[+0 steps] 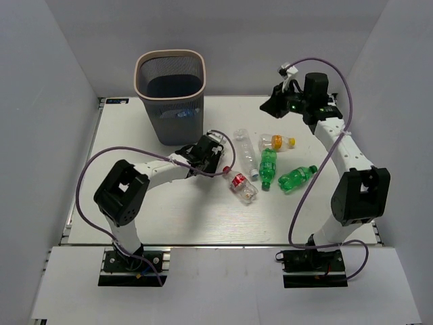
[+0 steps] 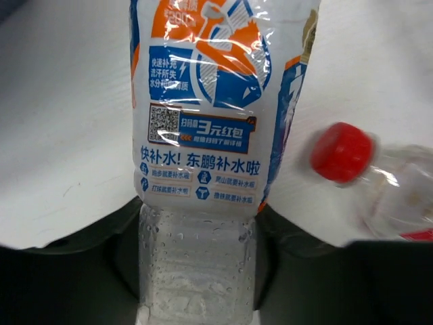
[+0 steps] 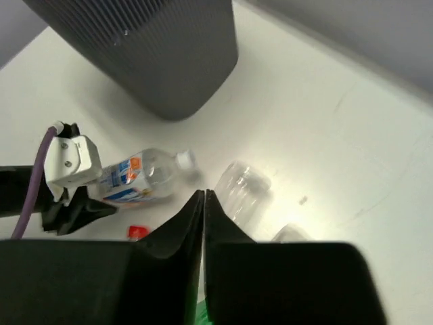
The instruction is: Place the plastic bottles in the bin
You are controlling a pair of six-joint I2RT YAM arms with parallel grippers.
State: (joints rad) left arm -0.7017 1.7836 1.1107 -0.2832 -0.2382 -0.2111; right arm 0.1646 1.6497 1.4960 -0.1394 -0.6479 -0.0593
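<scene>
Left hand: clamped on our blue-label bottle, lengthwise between fingers.
Bin: near, off its left side.
Right hand: together, empty.

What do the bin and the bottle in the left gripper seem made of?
Bin: dark grey mesh, matte, likely metal or plastic; see-through ribbed walls, pale rim. Bottle: clear thin plastic, glossy; droplets show inside, shiny wrinkled printed film label.

Top external: high, near side, looking down over whole table. Left wrist: tight on blue-labelled bottle. Right wrist: raised, angled down; shares that bottle, plus bin with top view.
</scene>
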